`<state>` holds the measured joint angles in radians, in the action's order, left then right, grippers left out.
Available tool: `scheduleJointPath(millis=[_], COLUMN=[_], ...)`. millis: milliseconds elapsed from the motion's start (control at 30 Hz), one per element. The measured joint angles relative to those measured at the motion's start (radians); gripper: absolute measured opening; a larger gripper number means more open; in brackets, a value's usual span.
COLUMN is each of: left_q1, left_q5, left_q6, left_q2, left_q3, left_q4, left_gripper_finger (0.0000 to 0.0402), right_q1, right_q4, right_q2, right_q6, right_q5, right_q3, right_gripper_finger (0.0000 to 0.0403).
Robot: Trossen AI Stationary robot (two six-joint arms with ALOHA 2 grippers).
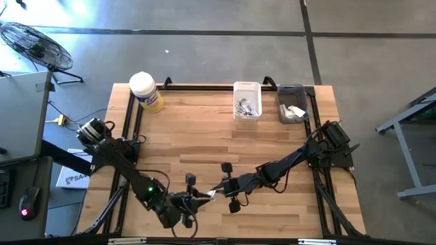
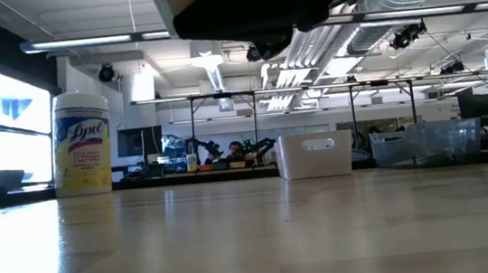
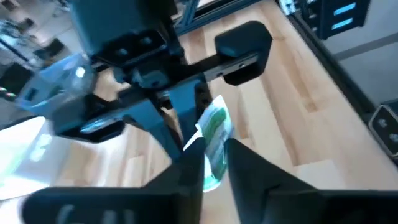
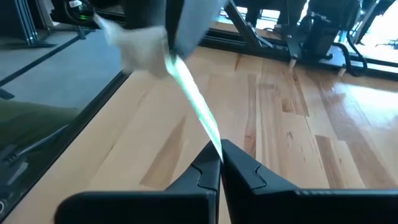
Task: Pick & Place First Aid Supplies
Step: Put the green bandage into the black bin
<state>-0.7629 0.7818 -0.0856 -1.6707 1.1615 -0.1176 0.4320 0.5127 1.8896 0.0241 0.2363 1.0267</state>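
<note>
A narrow green-and-white strip packet (image 3: 215, 140) hangs in the air between my two grippers, above the table's near edge around its middle (image 1: 211, 195). My left gripper (image 1: 198, 198) comes from the left, with the packet's near end between its fingers. My right gripper (image 1: 218, 192) comes from the right and is shut on the other end. In the left wrist view the right gripper (image 3: 180, 124) shows beyond the packet. More first aid supplies lie in a white bin (image 1: 246, 100) and a grey bin (image 1: 291, 103) at the far edge. My left gripper has the strip's upper end (image 3: 211, 174) between its two fingers, which stand close on either side of it, nearly level from the table's left. The strip is clear of the table. My right gripper pinches the strip's other end (image 4: 213, 142) between its fingertips, coming slightly downward from the table's right. The strip runs on from the fingertips as a thin edge (image 4: 189, 93) toward the left gripper, lifted clear of the wood.
A yellow wipes tub with a white lid (image 1: 146, 92) stands at the far left corner (image 2: 81, 143). The white bin (image 2: 316, 154) and the clear bin (image 2: 426, 143) stand along the far edge. Bare wood lies between them and the grippers.
</note>
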Motion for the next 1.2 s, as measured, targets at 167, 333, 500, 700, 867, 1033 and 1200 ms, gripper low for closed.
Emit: scheduleJointPath(millis=[167, 333, 500, 700, 867, 1033, 1200], left_q1=[-0.040, -0.071, -0.110, -0.144, -0.141, -0.141, -0.141], left_q5=[0.072, 0.094, 0.129, 0.155, 0.147, 0.124, 0.126], left_q6=[-0.045, -0.052, -0.055, -0.052, -0.051, -0.054, -0.054], left_q2=[0.000, 0.000, 0.008, 0.008, 0.008, 0.008, 0.008], left_q3=[0.031, 0.040, 0.040, 0.066, 0.077, 0.077, 0.077], left_q4=[-0.082, -0.135, -0.147, -0.146, -0.144, -0.147, -0.146], left_gripper_finger=[0.0128, 0.0168, 0.0172, 0.0172, 0.0172, 0.0172, 0.0172], right_q1=[-0.001, 0.000, 0.000, -0.043, -0.169, -0.365, -0.567], right_q4=[-0.002, -0.043, -0.350, -0.895, -1.411, -1.724, -1.642], right_q2=[-0.006, -0.044, -0.175, -0.387, -0.520, -0.588, -0.616], right_q6=[0.023, 0.067, 0.207, 0.456, 0.749, 0.959, 0.890], right_q5=[0.002, 0.022, 0.229, 0.434, 0.516, 0.537, 0.495], right_q3=[-0.001, -0.001, 0.000, 0.000, -0.014, -0.105, -0.226], right_gripper_finger=[0.0001, 0.0001, 0.0001, 0.0000, 0.0000, 0.0000, 0.0000])
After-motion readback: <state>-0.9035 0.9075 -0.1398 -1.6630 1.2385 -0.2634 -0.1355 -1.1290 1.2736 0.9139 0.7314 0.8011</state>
